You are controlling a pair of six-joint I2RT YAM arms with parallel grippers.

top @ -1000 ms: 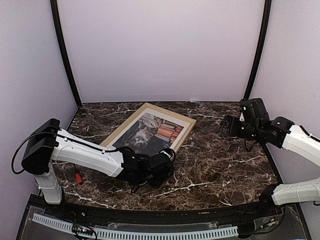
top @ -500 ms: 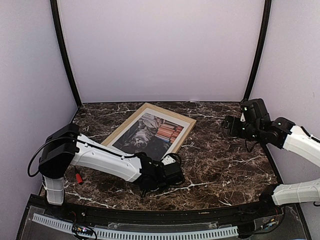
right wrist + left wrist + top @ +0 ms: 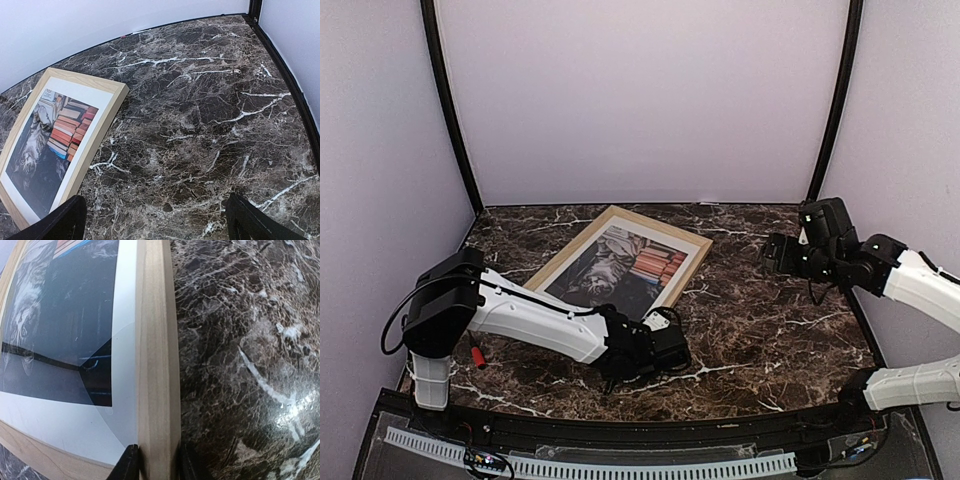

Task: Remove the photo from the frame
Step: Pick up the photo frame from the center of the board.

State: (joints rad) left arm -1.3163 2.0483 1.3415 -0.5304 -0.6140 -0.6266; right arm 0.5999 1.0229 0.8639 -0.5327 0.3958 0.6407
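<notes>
left gripper (image 3: 158, 466) pinched on frame (image 3: 662, 223) rail at its 5 o'clock corner, fingers (image 3: 129, 465) touching wood both sides. right gripper (image 3: 157, 222) spread wide, holding nothing, parked at 3 o'clock. photo (image 3: 620, 268) sits inside frame, around 11 o'clock on table (image 3: 770, 320).

we reckon the risk is that one-corner grip: lift and frame twists or slips out (shiny top won't help), photo slides, creases.

surface is dark brown marble with white veins, glossy. walls (image 3: 640, 100) pale lilac, black posts (image 3: 835, 100) at back corners.
</notes>
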